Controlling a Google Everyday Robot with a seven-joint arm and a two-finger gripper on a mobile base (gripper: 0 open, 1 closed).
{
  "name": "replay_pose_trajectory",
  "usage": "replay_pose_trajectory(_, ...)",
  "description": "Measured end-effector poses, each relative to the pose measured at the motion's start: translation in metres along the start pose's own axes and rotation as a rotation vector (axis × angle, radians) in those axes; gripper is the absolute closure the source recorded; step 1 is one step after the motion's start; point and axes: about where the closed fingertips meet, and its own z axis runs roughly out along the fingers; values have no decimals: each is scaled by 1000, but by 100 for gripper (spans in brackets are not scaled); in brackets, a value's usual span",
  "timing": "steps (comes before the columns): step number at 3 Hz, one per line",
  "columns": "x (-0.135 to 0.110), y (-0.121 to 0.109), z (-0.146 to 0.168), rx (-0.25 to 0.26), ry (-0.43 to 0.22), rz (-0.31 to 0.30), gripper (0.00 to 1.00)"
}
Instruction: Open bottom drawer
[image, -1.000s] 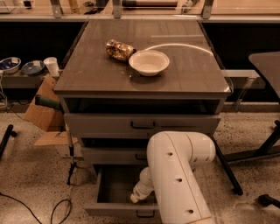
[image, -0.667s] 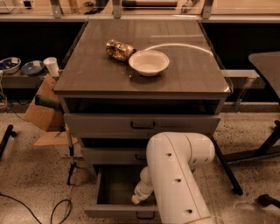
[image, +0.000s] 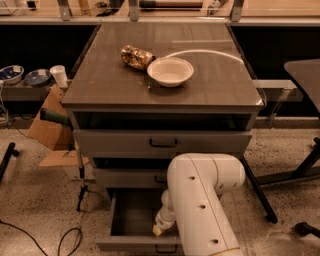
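While the bottom drawer (image: 131, 216) stands open, claw (image: 159, 229) low over its interior.

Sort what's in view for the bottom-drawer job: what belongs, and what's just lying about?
Belongs:
bottom drawer, standing open
gripper, low inside it near its front edge

Lying about:
white bowl and crumpled bag on the cabinet top
cup and cardboard box at left

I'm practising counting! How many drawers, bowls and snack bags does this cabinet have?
Drawers: 3 (top drawer, middle drawer, bottom drawer open, with the gripper inside it)
White bowl: 1
Snack bag: 1
Total: 5
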Motion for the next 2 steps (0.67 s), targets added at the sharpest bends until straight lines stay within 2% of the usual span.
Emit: replay_pose_trajectory(2, 18, 1, 2, -41, 14, 38, 100)
